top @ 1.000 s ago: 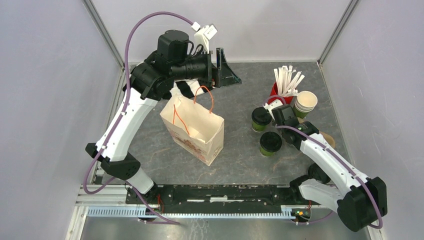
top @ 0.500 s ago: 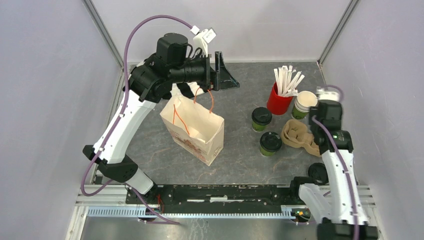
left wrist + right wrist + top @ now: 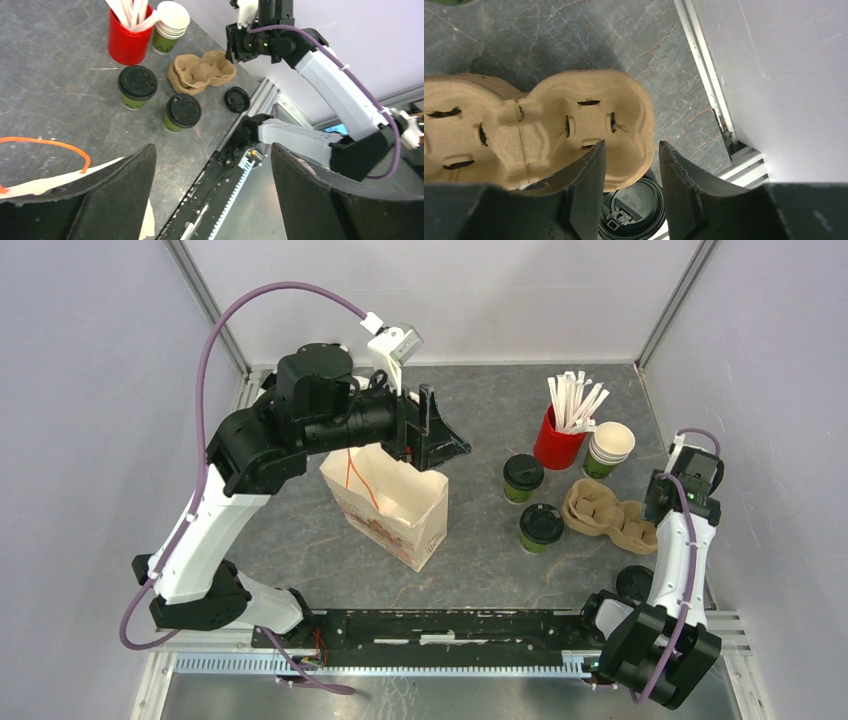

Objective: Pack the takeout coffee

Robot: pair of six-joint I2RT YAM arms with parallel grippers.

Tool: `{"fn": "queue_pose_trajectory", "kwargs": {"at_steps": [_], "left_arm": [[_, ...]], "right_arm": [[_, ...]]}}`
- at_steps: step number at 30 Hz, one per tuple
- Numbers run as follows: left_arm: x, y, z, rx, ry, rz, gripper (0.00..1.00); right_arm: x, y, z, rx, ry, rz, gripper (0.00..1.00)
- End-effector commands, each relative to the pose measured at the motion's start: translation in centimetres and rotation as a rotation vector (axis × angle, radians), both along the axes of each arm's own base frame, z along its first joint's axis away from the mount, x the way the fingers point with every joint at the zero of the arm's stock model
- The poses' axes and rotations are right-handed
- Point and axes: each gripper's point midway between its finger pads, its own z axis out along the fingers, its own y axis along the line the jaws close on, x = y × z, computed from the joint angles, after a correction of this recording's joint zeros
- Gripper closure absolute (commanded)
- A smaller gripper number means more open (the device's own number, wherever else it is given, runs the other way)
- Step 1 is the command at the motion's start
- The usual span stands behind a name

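Note:
Two green takeout coffee cups with black lids stand upright on the table, one [image 3: 523, 478] [image 3: 137, 86] behind the other [image 3: 541, 527] [image 3: 183, 112]. A paper bag [image 3: 385, 502] with orange handles stands open to their left. My left gripper [image 3: 445, 435] [image 3: 212, 147] hangs above the bag's mouth, wide open and empty. My right gripper [image 3: 662, 510] [image 3: 630, 147] is partly open just over the right end of a brown pulp cup carrier [image 3: 608, 517] [image 3: 549, 130]. Its fingers straddle the carrier's end wall with a visible gap.
A red cup of white sticks [image 3: 560, 438] and stacked lidless cups [image 3: 610, 448] stand behind the carrier. A loose black lid [image 3: 632, 583] [image 3: 641, 210] lies near the front rail, below my right fingers. The enclosure wall [image 3: 784, 75] is close on the right.
My right arm has swung from beside the coffee cups to the carrier's right end, its jaws widening. My left gripper has shifted sideways above the bag's mouth.

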Motion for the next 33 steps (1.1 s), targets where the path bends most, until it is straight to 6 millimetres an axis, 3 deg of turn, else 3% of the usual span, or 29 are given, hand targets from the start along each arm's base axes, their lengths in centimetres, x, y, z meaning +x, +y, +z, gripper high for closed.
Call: {"fn": "queue_pose_trajectory", "kwargs": {"at_steps": [1, 3, 6, 11, 13, 17, 24, 27, 33], "left_arm": [[0.2, 0.9, 0.0, 0.090, -0.147, 0.063, 0.06], [-0.2, 0.9, 0.0, 0.108, -0.174, 0.075, 0.04], [-0.9, 0.6, -0.3, 0.122, -0.183, 0.062, 0.02], [-1.7, 0.3, -0.8, 0.125, -0.169, 0.032, 0.02], [-1.8, 0.2, -1.2, 0.134, -0.154, 0.028, 0.02], [-2.0, 0.0, -2.4, 0.163, -0.114, 0.019, 0.02], [-2.2, -1.4, -5.3, 0.239, -0.004, -0.006, 0.06], [-1.8, -2.2, -6.5, 0.288, 0.039, -0.002, 0.10], [-2.0, -3.3, -7.1, 0.282, 0.104, -0.007, 0.12]], "right_arm": [[-0.6, -0.1, -1.4, -0.009, -0.003, -0.002, 0.47], [-0.9, -0.6, -1.7, -0.017, -0.021, -0.049, 0.33], [-0.9, -0.7, -2.4, -0.005, -0.014, -0.064, 0.24], [-0.8, -0.5, -3.7, 0.048, 0.004, -0.116, 0.24], [-1.5, -0.9, -3.9, 0.033, 0.037, -0.154, 0.26], [-1.5, -0.8, -4.3, 0.051, 0.045, -0.173, 0.41], [-1.9, -2.5, -3.1, -0.074, 0.077, -0.126, 0.43], [-0.9, -2.3, -2.9, -0.074, 0.051, -0.096, 0.44], [-0.1, -2.0, -3.1, -0.048, 0.040, -0.070, 0.58]]}}
